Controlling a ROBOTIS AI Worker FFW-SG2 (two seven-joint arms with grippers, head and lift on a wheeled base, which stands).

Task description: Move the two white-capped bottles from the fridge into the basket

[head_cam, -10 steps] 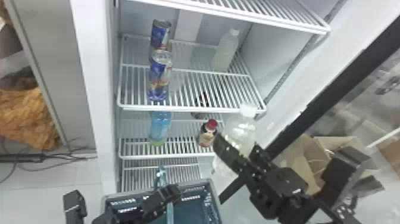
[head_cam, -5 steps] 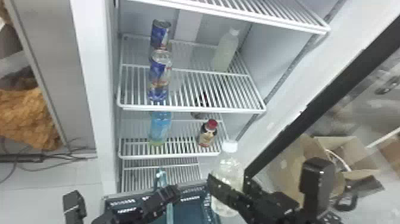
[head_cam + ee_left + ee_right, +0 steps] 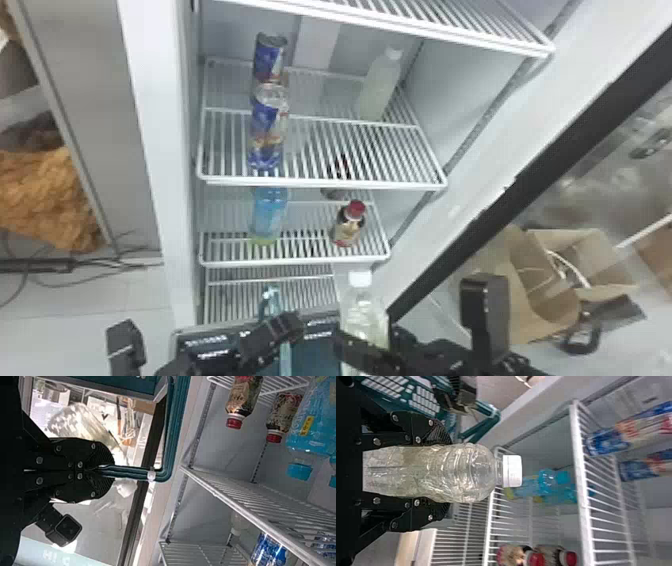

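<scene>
Right wrist view: white-capped bottle [image 3: 466,473] clamped between partly parted fingers of right gripper [image 3: 369,345], cap [image 3: 512,471] beyond tips.

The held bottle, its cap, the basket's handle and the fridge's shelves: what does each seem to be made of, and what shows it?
Bottle: probably plastic, glossy and clear, its wall rippled.
Cap: likely plastic, smooth, opaque white.
Handle: perhaps plastic, smooth, evenly teal.
Shelves: probably coated metal wire, from their thin, smooth white bars.
</scene>
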